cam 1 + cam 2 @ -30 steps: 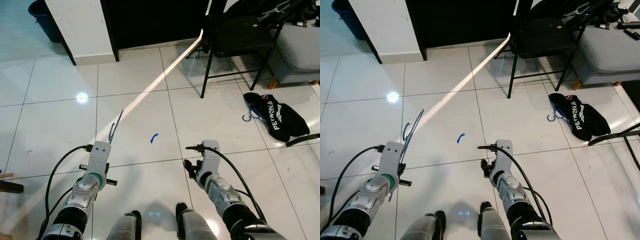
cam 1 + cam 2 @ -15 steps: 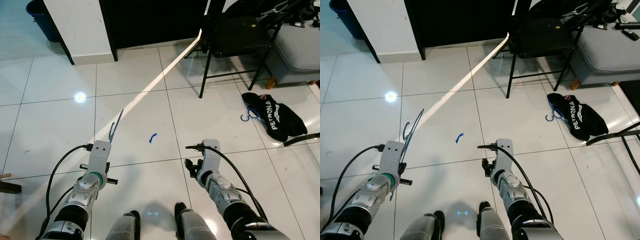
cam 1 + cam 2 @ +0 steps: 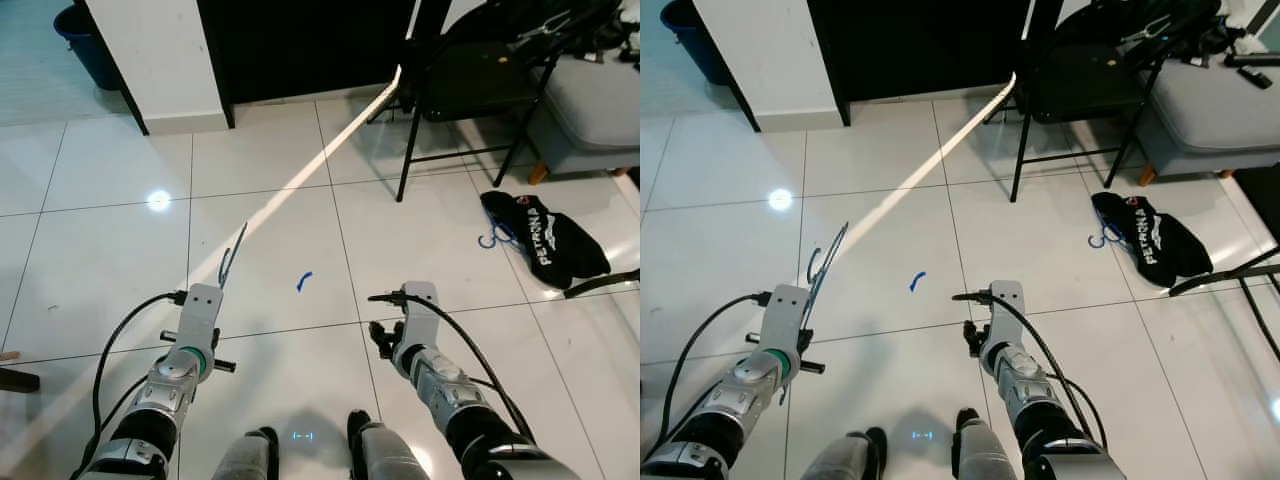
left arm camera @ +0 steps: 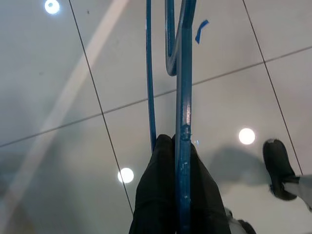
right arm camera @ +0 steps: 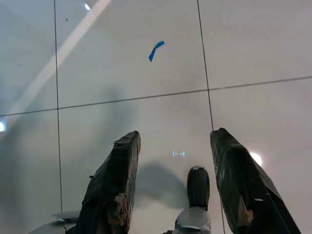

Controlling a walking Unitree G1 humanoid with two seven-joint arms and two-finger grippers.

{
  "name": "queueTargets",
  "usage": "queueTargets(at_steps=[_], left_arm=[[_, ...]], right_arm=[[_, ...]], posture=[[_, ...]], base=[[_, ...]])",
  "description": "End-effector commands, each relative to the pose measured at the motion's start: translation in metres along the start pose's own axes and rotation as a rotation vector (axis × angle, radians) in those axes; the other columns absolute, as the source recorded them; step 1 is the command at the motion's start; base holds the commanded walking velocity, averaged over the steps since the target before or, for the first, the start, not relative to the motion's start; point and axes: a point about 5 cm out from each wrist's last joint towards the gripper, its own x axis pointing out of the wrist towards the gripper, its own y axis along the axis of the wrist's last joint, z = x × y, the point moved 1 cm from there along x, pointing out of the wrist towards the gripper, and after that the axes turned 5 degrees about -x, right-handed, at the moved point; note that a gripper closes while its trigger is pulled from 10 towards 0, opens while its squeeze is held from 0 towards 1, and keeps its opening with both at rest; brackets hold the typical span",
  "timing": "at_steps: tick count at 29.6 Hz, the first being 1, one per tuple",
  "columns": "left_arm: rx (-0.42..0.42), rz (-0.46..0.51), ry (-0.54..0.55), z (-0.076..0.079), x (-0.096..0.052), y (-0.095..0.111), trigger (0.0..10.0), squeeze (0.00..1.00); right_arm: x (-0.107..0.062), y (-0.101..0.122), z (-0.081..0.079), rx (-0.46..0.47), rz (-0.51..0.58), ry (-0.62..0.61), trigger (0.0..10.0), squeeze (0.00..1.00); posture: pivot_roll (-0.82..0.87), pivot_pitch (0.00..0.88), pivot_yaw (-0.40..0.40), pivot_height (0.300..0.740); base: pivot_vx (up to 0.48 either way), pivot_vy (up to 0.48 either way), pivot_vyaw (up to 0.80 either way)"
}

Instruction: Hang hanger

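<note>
Fingers of the left gripper (image 4: pixel 175 161) pinch the thin, stiff, light blue hanger (image 4: pixel 183 97) by its bar; right gripper (image 5: pixel 178 161) gapes empty.

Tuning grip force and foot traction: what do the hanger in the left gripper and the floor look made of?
Hanger: thin blue rod, likely painted or coated metal wire; glossy highlight along it and a small chip near the fingers of the left gripper, which is shut on it.
Floor: large white glazed tiles, probably ceramic or porcelain; dark grout lines and mirror-like reflections of lights, so likely slick.
</note>
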Motion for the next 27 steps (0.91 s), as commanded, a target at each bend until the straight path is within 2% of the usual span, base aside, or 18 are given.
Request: queueTargets(at_steps=[1, 8, 27], left_arm=[[0.013, -0.031, 0.001, 0.0021, -0.0007, -0.0109, 10.0, 0.00], [0.019, -0.036, 0.000, 0.0036, 0.0001, -0.0115, 10.0, 0.00], [0.024, -0.008, 0.013, 0.0008, 0.0012, -0.0079, 10.0, 0.00]], right_arm=[[-0.0016, -0.0093, 0.0018, -0.003, -0.031, -0.009, 10.0, 0.00], [-0.0016, -0.0097, 0.0025, -0.006, -0.030, -0.019, 10.0, 0.00], [-0.0009, -0.0077, 0.0021, 0.003, -0.012, -0.034, 10.0, 0.00]], posture=[[0.01, 0.093, 0.038, 0.740], [0.01, 0.062, 0.044, 0.740], [0.01, 0.052, 0.058, 0.740]], base=[[0.000, 0.000, 0.00], [0.000, 0.000, 0.00], [0.000, 0.000, 0.00]])
